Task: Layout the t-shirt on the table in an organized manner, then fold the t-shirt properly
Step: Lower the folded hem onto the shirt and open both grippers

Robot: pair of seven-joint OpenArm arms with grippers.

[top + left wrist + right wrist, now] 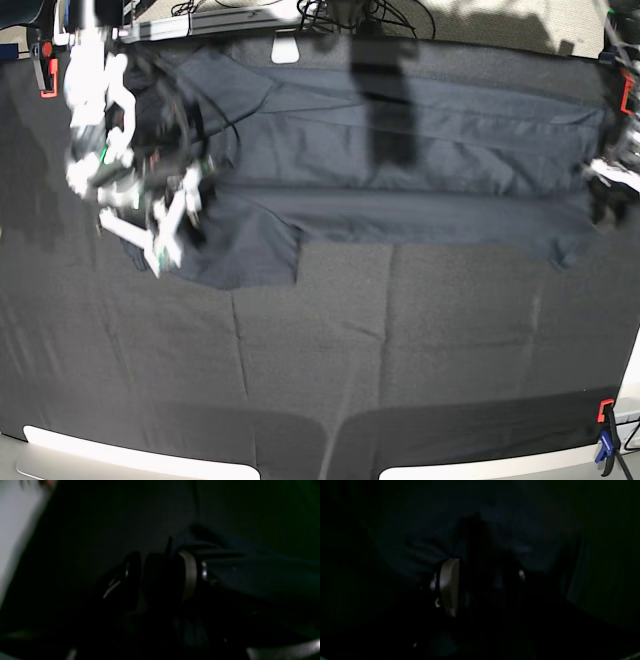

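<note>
Across the far half of the table point(320, 390) we find the t-shirt point(420, 150), spread wide from left to right, with long folds running along its length and a flap hanging toward us at its near-left corner. Only the base view gives this layout; both wrist views are nearly black and blurred.

Left wrist view: we make out a fold of bluish cloth point(250, 572) on the right of the picture, just beside the left gripper point(157, 577). One pale finger pad point(190, 572) shows, with a dark gap between it and the other finger. We cannot tell whether cloth sits in that gap, but the jaws stand part open. In the base view this gripper point(612, 190) appears only as a blurred shape at the right edge, over the shirt's end.

Right wrist view: a pale pad point(450, 585) and dim cloth behind it; jaws part open. The base view shows the right gripper point(165, 225) as a white smear over the shirt's left end.

Further out, the base view alone shows red clamps at the far left point(45, 75) and far right point(627, 92), and a red and blue clamp point(605, 440) at the near-right corner.
</note>
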